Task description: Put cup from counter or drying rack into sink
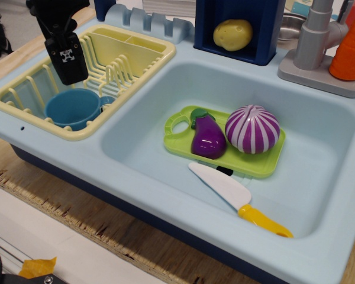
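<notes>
Right now the cup (73, 107) sits upright in the near end of the drying rack (139, 50), handle pointing right toward the sink (319, 127), w/ its open mouth facing up. Gripper (69, 72) hangs just above the cup's far rim, black, a small white square marker on the face of it; only one dark block of it shows from this angle, so can't tell if the jaws stand apart or together. It isn't clearly touching the cup. Rack is pale yellow w/ upright ribs in the middle and a small compartment at the far end, resting on the counter (65, 155) left of the basin. In the sink a green tray (266, 165) lies flat on the bottom, carrying a purple eggplant (207, 139) on its left part and a purple-striped onion (252, 128) on its right, the two just beside each other. Near side of the tray, a toy knife (234, 195), white blade + yellow handle, lies diagonally on the sink floor, blade end close to the tray edge. Behind the sink a yellow potato (233, 34) sits in a dark blue box (266, 35); right of that a grey faucet (315, 38) on its base and an orange ribbed item (352, 50) beside it.
</notes>
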{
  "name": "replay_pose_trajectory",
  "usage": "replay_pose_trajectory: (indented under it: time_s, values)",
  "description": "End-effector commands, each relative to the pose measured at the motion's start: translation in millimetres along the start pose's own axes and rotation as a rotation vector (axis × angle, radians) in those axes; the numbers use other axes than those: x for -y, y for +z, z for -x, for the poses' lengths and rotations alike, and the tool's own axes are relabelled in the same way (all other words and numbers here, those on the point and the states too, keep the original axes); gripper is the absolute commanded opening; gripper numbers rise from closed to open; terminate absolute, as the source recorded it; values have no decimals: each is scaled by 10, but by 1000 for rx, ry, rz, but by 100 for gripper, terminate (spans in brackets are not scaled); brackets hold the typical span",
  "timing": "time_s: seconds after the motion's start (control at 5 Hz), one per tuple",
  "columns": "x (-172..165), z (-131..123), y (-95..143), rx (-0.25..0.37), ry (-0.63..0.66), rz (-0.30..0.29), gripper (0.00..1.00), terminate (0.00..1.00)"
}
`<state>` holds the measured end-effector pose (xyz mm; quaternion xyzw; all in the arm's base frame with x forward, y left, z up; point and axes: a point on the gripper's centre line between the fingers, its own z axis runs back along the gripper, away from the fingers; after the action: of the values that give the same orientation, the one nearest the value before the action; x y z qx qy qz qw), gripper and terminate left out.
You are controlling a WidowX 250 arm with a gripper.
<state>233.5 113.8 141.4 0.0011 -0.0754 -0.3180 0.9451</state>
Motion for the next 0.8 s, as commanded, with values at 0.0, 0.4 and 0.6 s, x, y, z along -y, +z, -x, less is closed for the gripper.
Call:
replay_pose_trajectory:
  time_s: [0.0,0.4,0.6]
  values:
    - [-57,82,-113,50,-24,-20,100,0]
    - [-26,147,-361,44,-41,30,100,0]
    - [-10,185,-470,39,-15,52,100,0]
